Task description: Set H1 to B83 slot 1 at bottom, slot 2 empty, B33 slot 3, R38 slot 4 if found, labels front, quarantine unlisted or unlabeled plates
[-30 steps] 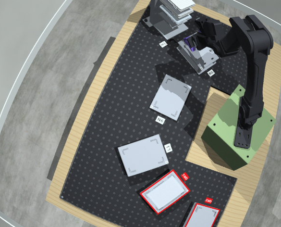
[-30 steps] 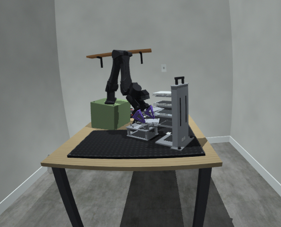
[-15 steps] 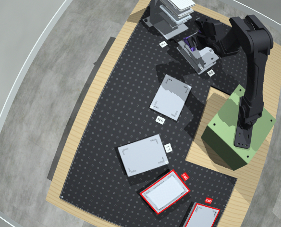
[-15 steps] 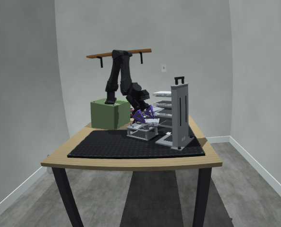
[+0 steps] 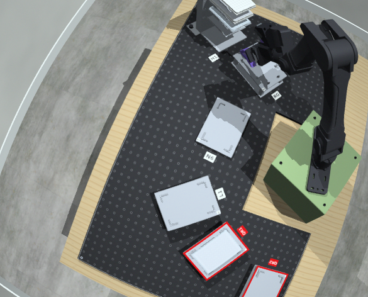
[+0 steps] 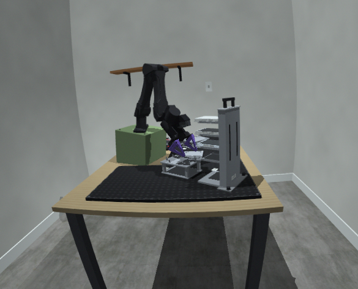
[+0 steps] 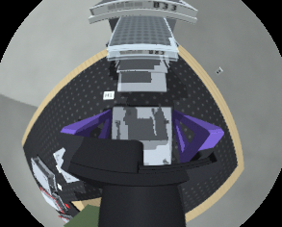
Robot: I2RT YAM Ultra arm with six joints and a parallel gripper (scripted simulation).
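Note:
The plate hotel H1 [image 5: 224, 22] stands at the far end of the deck and also shows in the exterior view [image 6: 227, 146]. Plates lie on its upper shelves; the top one [image 6: 207, 118] is white. In the wrist view a plate with its wells showing [image 7: 141, 35] sticks out towards me, under a shelf with a light label strip [image 7: 143, 6] that reads B33. My gripper [image 5: 252, 58] is open, its purple fingers [image 6: 182, 145] spread on either side of the top of the regrip nest RG [image 5: 260, 76]. I cannot tell whether a plate lies on RG.
N6 [image 5: 224, 128] and L1 [image 5: 187, 202] are bare nests. QR1 [image 5: 215, 250] holds a white plate. QR2 [image 5: 267, 282] shows only its locators. The arm's green base block [image 5: 311, 172] stands at the right.

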